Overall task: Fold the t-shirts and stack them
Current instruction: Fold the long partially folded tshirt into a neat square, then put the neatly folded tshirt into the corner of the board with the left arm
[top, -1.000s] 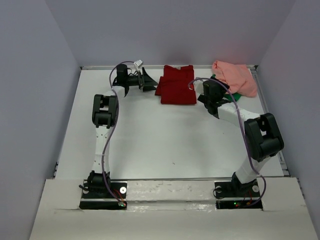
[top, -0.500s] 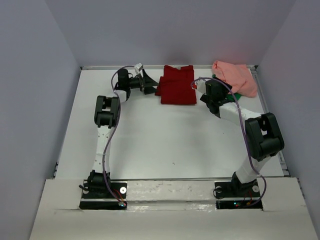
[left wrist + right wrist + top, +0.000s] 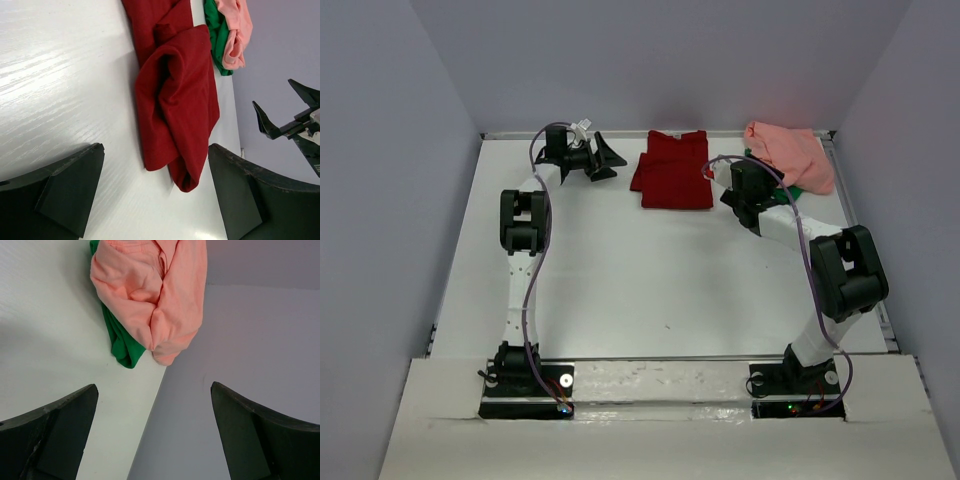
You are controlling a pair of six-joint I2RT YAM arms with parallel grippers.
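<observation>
- Top view: a dark red cotton t-shirt point(image 3: 675, 178) lies flat as a rough rectangle at the far middle of the white bench point(image 3: 620, 290). It looks already folded, and I judge it was set there to start the stack.
- Top view: a salmon pink cloth t-shirt point(image 3: 790, 155) sits crumpled in the far right corner. It lies on top of a green fabric piece point(image 3: 794, 190), so both seem to be waiting their turn.
- Top view: the left tool point(image 3: 606, 160) hangs just left of the red shirt with its black fingers spread, and it holds nothing. The right arm point(image 3: 840, 275) reaches toward the pink heap, probably to pick it up.
- Top view, count: one red shirt, one pink shirt, one green piece and two arms.
- Left wrist view: the two dark fingers stand wide apart over bare bench, apart from the cloth. The red shirt lies ahead of them, doubled over with soft bulges along its near edge. Pink and green cloth show beyond it, so three garments are visible here.
- Right wrist view: the right tool point(image 3: 154, 386) is spread wide and grips nothing. It is aimed at the pink shirt, which is bunched against the bench edge by the grey wall point(image 3: 240, 330). The green piece pokes out beneath the pink on the near side.
- Right wrist view, count: two garments and two fingers.
</observation>
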